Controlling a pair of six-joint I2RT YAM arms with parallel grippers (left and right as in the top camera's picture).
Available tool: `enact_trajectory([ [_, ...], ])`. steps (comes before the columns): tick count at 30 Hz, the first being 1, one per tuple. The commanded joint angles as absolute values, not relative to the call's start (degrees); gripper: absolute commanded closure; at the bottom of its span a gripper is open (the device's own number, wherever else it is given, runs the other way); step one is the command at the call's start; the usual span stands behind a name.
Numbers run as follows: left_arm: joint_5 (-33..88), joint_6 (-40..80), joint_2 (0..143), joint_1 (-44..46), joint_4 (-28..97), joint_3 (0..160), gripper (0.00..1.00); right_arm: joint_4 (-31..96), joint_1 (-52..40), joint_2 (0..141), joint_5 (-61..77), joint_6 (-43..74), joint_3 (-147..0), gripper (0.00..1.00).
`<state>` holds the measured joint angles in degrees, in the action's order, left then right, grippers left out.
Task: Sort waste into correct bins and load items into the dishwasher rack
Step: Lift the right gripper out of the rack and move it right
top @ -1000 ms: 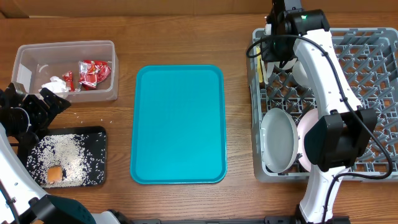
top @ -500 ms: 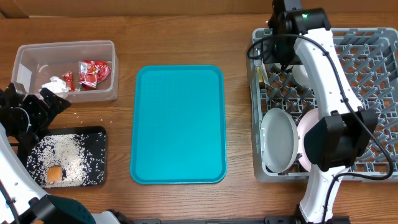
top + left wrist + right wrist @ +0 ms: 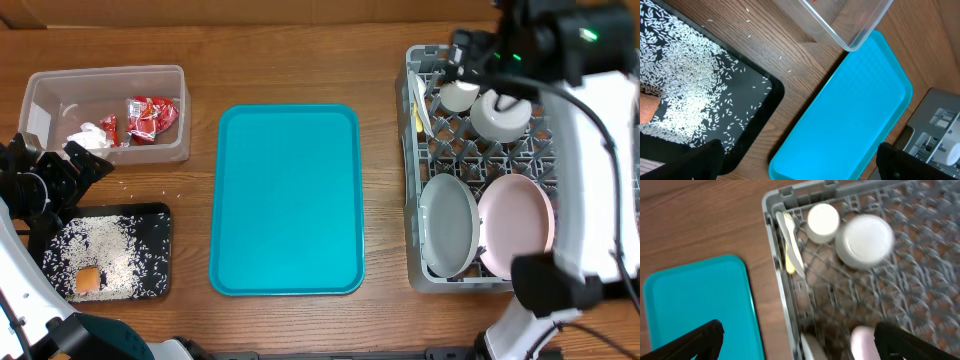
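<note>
Nearest in, at the left front of the counter [image 3: 300,60], the black tray [image 3: 155,225] is seen spread with rice [image 3: 100,250], and the orange cube [image 3: 88,280] is lying at its near end. A few stray grains [image 3: 780,57] are scattered on the wood between it and the tub. The left fingers [image 3: 695,160] are held wide apart at the left edge, between black tray and tub, with nothing gripped.

In the middle, the teal tray [image 3: 287,200] is laid flat, well apart from both bins.

Over on the right, the near end of the rack [image 3: 412,190] is taken up by a grey-white plate [image 3: 448,225] and a pinkish plate [image 3: 515,228], propped side by side. Much of the rack's right side is covered by the right arm [image 3: 590,180].

Farther back on the left, red wrappers [image 3: 150,115] and the napkin [image 3: 88,135] are held in the tub [image 3: 40,90].

At the rack's far end, the cup [image 3: 823,222] and bowl [image 3: 865,240] are set side by side. The cutlery [image 3: 790,245], white and yellow, is tucked against the left wall just beside the cup. The right fingers [image 3: 690,340] are spread wide above that corner with nothing between them, though this view is blurred.
</note>
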<state>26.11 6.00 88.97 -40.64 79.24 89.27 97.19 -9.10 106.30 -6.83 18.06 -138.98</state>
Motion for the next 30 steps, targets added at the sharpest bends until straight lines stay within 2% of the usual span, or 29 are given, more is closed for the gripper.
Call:
enact_trajectory([
  [1, 26.13, 6.39, 88.88, -40.82, 79.24, 89.41, 0.0, 97.06, -9.37, 102.67, -6.31, 19.77, -139.33, 0.0],
  [8, 26.13, 6.42, 88.88, -40.82, 79.22, 89.41, 0.0, 97.06, -10.07, 96.07, -3.7, 19.0, -133.71, 0.0],
  [15, 26.13, 6.39, 88.88, -40.82, 79.24, 89.41, 0.0, 97.01, -10.07, 91.57, 12.64, 19.35, -127.22, 0.0],
  [19, 26.13, 6.42, 88.88, -40.82, 79.22, 89.41, 0.0, 97.03, -10.04, 91.72, 11.18, 18.52, -127.2, 0.0],
  [24, 26.13, 6.39, 88.88, -40.82, 79.22, 89.41, 0.0, 97.03, -10.04, 91.72, 10.55, 12.01, -127.17, 0.0],
  [30, 26.13, 6.39, 88.88, -40.82, 79.22, 89.41, 0.0, 97.03, -10.04, 91.72, 10.48, 11.79, -126.98, 0.0],
])
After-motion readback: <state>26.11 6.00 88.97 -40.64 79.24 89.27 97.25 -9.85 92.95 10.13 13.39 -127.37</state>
